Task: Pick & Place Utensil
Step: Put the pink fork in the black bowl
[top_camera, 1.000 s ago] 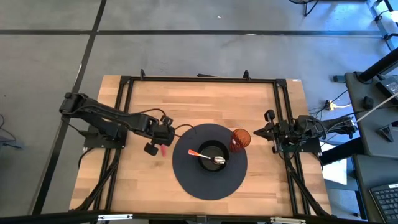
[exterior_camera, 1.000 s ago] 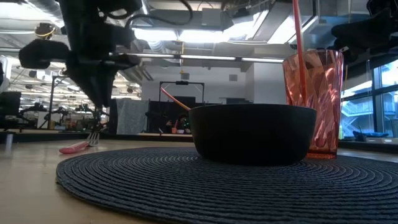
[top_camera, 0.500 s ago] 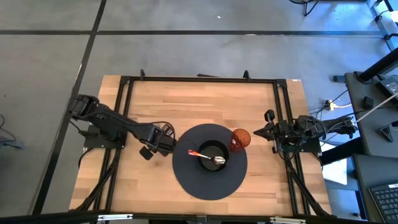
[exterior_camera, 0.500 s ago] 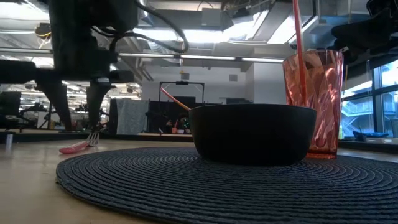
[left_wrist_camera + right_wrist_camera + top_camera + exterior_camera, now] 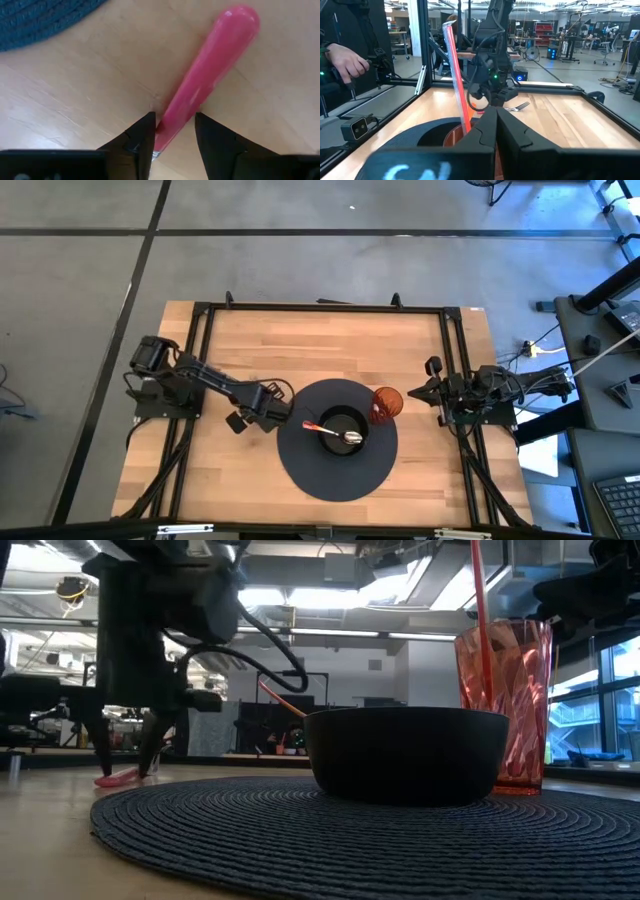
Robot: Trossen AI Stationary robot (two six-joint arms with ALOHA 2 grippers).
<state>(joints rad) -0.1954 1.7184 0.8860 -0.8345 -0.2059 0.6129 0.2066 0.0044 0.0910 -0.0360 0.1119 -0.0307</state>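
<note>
The utensil here is a fork with a pink plastic handle (image 5: 205,80) and metal tines, lying flat on the wooden surface (image 5: 300,350) right under the left end effector (image 5: 172,132), just off the edge of the dark woven placemat (image 5: 335,465). My guess is it's light and stiff, with a smooth rounded handle that's likely a bit slippery, so it could roll or squirt out if pinched off-centre. The handle is the obvious place to grab, and that's where things are lined up: in the left wrist view the two fingers sit apart, one on each side of the handle, not clamped on it yet. Since it lies flat, the tips need to get right down to the wood.

Compared with a second ago, the left arm has dropped and shifted slightly, so the fork, which showed clear beside the end effector from above, is now hidden beneath it. The fork looks unmoved.

The right end effector (image 5: 495,122) waits near the red cup (image 5: 387,402), fingers together.
</note>
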